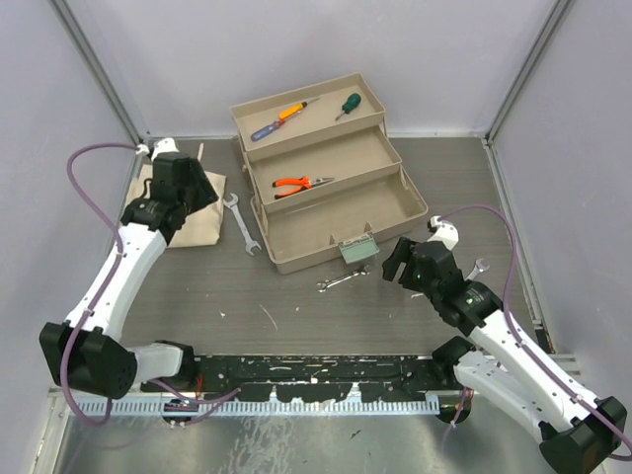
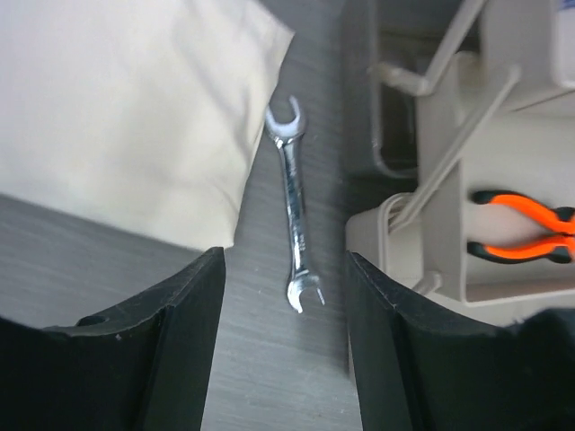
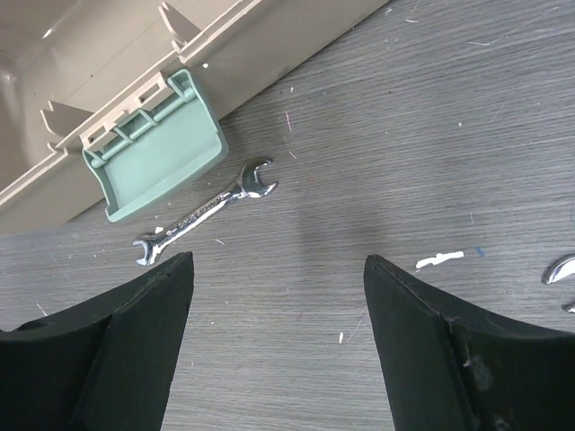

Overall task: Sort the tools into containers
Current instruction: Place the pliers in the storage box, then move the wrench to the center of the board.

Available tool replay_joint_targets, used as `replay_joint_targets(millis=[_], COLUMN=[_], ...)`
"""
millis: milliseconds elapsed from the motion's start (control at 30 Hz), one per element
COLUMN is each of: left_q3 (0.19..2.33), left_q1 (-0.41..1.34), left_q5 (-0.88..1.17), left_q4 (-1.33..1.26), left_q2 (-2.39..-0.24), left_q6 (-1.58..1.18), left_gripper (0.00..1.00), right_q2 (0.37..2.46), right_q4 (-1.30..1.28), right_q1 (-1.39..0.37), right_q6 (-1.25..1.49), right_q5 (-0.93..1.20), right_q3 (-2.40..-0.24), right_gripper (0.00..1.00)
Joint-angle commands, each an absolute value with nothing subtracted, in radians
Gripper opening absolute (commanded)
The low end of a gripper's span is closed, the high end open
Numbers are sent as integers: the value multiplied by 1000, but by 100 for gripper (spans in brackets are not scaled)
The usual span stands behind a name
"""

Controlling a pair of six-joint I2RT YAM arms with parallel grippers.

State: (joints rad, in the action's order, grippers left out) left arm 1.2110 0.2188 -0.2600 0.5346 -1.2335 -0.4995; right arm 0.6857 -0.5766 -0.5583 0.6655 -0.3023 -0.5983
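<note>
My right gripper [image 3: 278, 265] hangs over the table, jaws wide apart and empty. Just beyond it a small wrench [image 3: 202, 213] lies beside the green latch [image 3: 157, 157] of the toolbox [image 1: 306, 252]. My left gripper [image 2: 286, 269], jaws also apart and empty, frames a second wrench [image 2: 295, 211] between a cream cloth [image 2: 126, 108] and the toolbox. Its wrist view catches orange pliers [image 2: 526, 238] in a tray. Only the overhead view shows three screwdrivers [image 1: 286, 117] in the farthest tray.

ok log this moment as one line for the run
left fingers: open over long wrench beside toolbox | right fingers: open near small wrench by latch | in trays: pliers, three screwdrivers | held: nothing
</note>
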Motion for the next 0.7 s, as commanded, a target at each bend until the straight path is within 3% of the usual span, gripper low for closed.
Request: replay_joint_targets(millis=[0, 233, 367, 667], left_q3=[1193, 1216, 1303, 1460], left_q1=[206, 204, 204, 206], left_q5=[-305, -255, -246, -206], left_q4=[594, 571, 601, 591], left_q2=[-1289, -1500, -1653, -1875], left_q6=[-635, -679, -700, -714], left_gripper=[56, 56, 51, 51], right_q2=[688, 663, 652, 646], right_q4=[-528, -526, -530, -540], right_q1=[-557, -557, -557, -557], right_q6=[694, 706, 704, 707], right_q5=[-314, -304, -300, -300], right_q3=[-602, -582, -575, -571], right_gripper=[81, 81, 81, 81])
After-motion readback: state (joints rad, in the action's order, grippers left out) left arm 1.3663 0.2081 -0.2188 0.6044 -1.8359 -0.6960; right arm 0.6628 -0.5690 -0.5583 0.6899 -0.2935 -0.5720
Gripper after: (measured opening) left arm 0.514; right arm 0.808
